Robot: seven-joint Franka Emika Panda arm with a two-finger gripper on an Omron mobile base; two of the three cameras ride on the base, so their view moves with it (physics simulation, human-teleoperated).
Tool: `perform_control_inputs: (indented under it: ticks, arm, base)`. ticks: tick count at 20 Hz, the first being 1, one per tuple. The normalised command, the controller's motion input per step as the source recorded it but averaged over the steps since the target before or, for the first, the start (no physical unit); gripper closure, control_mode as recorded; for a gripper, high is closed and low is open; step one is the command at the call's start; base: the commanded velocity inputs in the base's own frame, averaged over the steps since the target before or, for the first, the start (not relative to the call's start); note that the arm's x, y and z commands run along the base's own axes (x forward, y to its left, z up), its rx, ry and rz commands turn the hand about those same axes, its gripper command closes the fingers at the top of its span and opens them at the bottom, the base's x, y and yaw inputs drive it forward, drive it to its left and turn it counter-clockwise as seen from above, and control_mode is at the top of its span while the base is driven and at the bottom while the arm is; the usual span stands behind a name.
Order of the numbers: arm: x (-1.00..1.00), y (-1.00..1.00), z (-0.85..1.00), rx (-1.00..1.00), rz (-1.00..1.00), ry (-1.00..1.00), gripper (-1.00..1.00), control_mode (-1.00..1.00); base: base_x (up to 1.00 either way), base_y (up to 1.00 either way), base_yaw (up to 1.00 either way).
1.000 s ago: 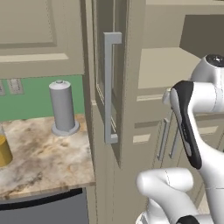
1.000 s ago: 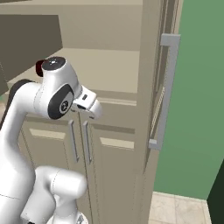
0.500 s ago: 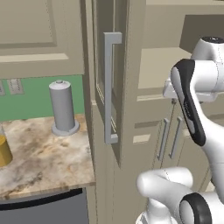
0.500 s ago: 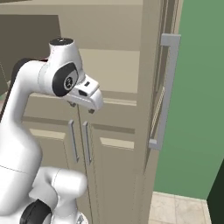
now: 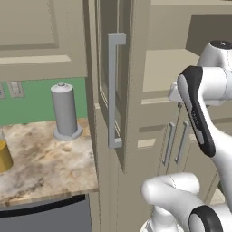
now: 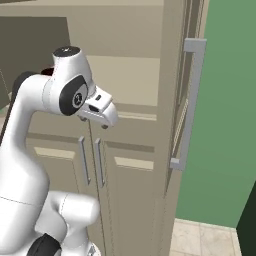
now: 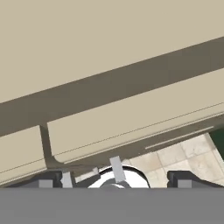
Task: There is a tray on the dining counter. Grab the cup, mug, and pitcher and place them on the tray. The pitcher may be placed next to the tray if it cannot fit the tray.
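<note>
My gripper (image 7: 114,180) is open; its two dark fingertips (image 7: 48,181) stand wide apart with nothing between them. The hand points down at beige cabinet fronts and a strip of tiled floor. In the right base view the gripper (image 6: 103,124) hangs in front of the lower cabinet doors, at chest height. The pitcher (image 5: 4,156), yellow-orange with a clear top, is cut off by the left edge of the left base view; it stands on a marbled counter (image 5: 50,167), far to the left of my arm. A dark red cup or mug shows on the open cabinet's shelf, partly behind my arm; the tray and dining counter are out of view.
A grey canister with a knob (image 5: 65,111) stands at the back of the marbled counter by the green wall. A tall cabinet door with a long grey handle (image 5: 113,90) stands ajar between counter and arm. Lower doors with twin handles (image 6: 90,160) are shut.
The arm's upper joints have risen a little and the hand has lifted with them. The scene behind has not shifted. The jaws have stayed wide apart.
</note>
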Motion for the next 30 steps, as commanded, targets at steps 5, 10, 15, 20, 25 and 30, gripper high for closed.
perform_control_inputs:
  ticks: [5,10,15,20,25,30]
  arm:
    - [0.0,0.0,0.0,0.0,0.0,0.0,-1.0,1.0]
    - [0.0,0.0,0.0,0.0,0.0,0.0,-1.0,1.0]
    - [0.0,0.0,0.0,0.0,0.0,0.0,-1.0,-1.0]
    - [-0.15,0.0,0.04,0.0,0.0,-0.01,-1.0,-1.0]
    - [-0.65,0.01,0.1,0.0,0.04,-0.13,-1.0,-1.0]
    - [-0.2,0.05,0.42,0.0,0.03,-0.1,-1.0,-1.0]
  base:
    - [0.0,0.0,0.0]
    - [0.0,0.0,0.0]
    - [0.0,0.0,0.0]
    - [0.0,0.0,0.0]
    - [0.0,0.0,0.0]
    - [0.0,0.0,0.0]
